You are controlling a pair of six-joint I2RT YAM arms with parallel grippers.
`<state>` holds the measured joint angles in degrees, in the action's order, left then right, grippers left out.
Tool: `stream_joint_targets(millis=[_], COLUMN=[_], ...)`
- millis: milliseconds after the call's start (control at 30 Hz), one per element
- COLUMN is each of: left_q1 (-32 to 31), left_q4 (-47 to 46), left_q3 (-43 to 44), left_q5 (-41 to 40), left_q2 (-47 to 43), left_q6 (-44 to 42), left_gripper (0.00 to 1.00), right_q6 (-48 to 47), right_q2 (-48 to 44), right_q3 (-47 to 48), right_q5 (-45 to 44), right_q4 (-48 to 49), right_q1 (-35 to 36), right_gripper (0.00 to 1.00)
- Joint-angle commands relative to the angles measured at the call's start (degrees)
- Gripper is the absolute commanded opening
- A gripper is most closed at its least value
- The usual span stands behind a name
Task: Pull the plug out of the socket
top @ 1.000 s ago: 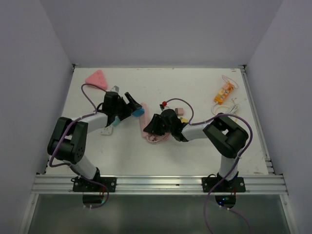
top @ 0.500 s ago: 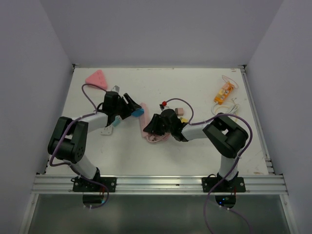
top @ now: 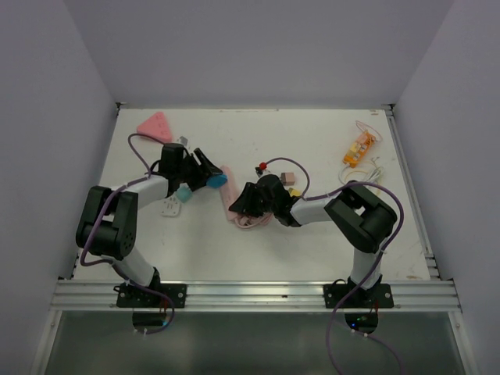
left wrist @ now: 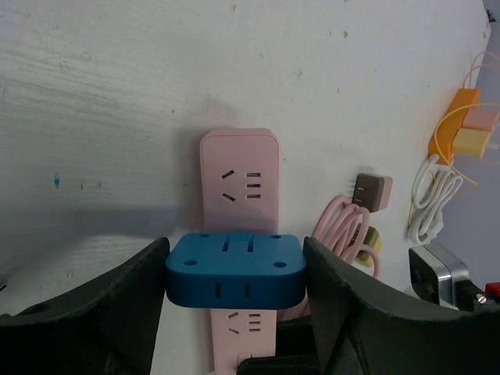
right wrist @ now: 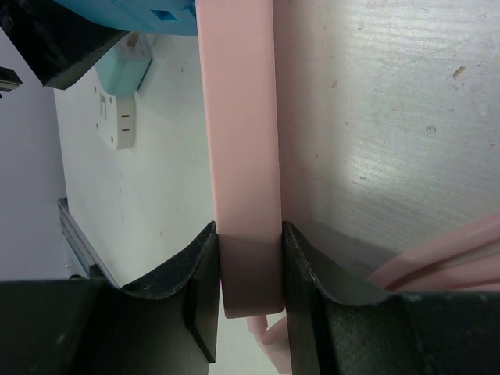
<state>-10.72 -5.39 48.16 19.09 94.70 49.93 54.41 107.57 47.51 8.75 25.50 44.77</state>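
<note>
Our left arm [top: 117,215] rises from the near edge of the table [top: 312,250] and folds toward its centre, the left pincer [top: 211,175] clamped on the blue plug [left wrist: 234,269]. Our right arm [top: 359,215] doubles back leftward and low, the right pincer [right wrist: 248,266] squeezing the pink socket strip [right wrist: 238,156].

White table [top: 328,250], top scuffed and faintly streaked. Plain pale grey-lavender walls close the table on three sides: back wall [top: 258,47] past its far edge, left wall [top: 39,156], right wall [top: 469,156]. Aluminium rail [top: 258,294] runs along the table's near edge. Dark glossy panel [top: 258,344] sits below that rail. Light is even, shadows soft.
</note>
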Motion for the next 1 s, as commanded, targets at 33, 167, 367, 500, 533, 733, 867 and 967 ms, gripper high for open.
stream_joint_targets(millis=[33,167,367,500,533,733,867,967], left_q1=[3.3,2.8,1.2,-0.8,-1.1,-3.3,-4.4,-5.2], left_q4=[0.0,1.9,0.8,-0.2,-0.4,-1.6,-3.0,-3.5], left_q3=[5.4,5.4,1.5,-1.6,-2.8,-6.1,-8.3,-9.1], left_q5=[-3.1,-4.8,-4.2,-2.8,-2.6,-2.5,-1.9,-1.4], left_q2=[-1.3,-2.1,-5.1,-6.4,-6.9,-8.3,-9.2,-9.6], left_q6=[-2.6,-3.5,-4.8,-4.9,-4.9,-4.9,-3.8,-3.1], left_gripper=[0.00,0.00,0.00,0.00,0.00,0.00,0.00,0.00], right_q6=[-0.4,-0.5,-4.0,-5.9,-6.0,-7.4,-9.1,-9.9], right_q2=[4.4,4.2,3.1,1.0,0.5,-0.7,0.0,1.2], right_q3=[-4.9,-5.1,-5.8,-5.6,-5.6,-3.8,-0.9,1.3], right_q5=[-10.1,-9.7,-2.4,0.5,0.7,3.5,4.4,4.3], right_q4=[-23.6,-22.8,-15.5,-13.2,-12.5,-11.3,-11.6,-11.9], right_q1=[-2.1,-2.1,-2.1,-2.1,-2.1,-2.0,-2.0,-2.0], right_gripper=[0.00,0.00,0.13,0.39,0.49,0.73,0.72,0.67])
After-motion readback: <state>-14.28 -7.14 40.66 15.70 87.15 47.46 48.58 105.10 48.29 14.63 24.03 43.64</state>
